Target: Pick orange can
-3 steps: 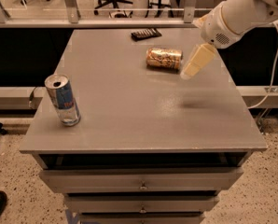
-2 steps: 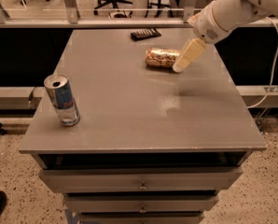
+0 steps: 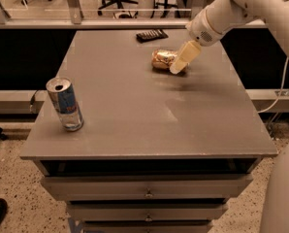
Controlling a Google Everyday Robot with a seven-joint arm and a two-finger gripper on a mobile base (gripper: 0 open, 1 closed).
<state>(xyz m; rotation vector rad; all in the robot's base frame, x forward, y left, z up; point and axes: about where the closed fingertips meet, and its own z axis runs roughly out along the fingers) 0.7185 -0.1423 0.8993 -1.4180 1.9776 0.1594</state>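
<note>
The orange can [image 3: 163, 59] lies on its side near the far right of the grey table [image 3: 135, 110], shiny orange-gold. My gripper [image 3: 181, 61] hangs from the white arm at the upper right. Its cream fingers point down and left, right over the can's right end and partly covering it.
A taller blue-and-silver can [image 3: 65, 104] stands upright near the table's left front edge. A black remote-like object [image 3: 152, 35] lies at the far edge behind the orange can. Drawers sit below the tabletop. Office chairs stand behind a rail in the background.
My gripper has moved left and a little down, from right of the orange can to right over its right end. The cans have not moved.
</note>
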